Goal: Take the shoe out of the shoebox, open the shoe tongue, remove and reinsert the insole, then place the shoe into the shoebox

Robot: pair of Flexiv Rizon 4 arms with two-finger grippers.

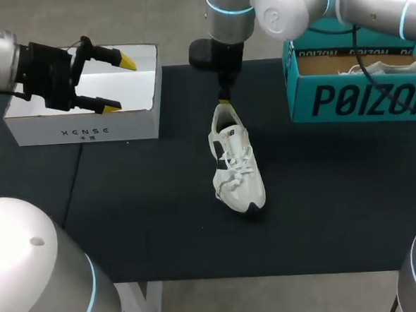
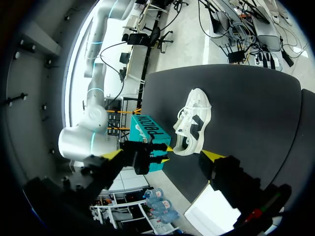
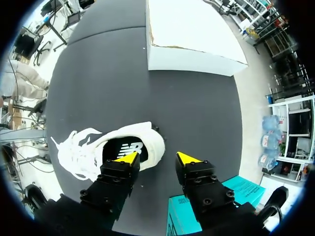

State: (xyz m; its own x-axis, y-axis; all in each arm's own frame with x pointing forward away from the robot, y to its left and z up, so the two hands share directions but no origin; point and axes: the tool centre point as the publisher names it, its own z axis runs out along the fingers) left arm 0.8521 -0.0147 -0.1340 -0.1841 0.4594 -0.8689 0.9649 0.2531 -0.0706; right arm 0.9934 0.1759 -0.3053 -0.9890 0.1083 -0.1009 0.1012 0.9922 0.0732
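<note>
A white sneaker [image 1: 235,168] with loose laces stands upright mid-table, heel toward the back. My right gripper [image 1: 224,98] hangs just over its heel. In the right wrist view the right gripper [image 3: 157,158] is open: one yellow tip sits over the shoe's [image 3: 98,147] dark insole opening, the other outside the heel, clear of it. The teal shoebox [image 1: 360,97] stands open at the back right. My left gripper [image 1: 119,82] is open and holds nothing, above a white box [image 1: 86,124] at the back left. The left wrist view shows the sneaker [image 2: 193,123] ahead of its fingers.
The white box [image 3: 192,34] lies beyond the shoe's heel in the right wrist view. The teal shoebox [image 3: 236,187] is close beside the right gripper. Black mat [image 1: 163,229] surrounds the shoe.
</note>
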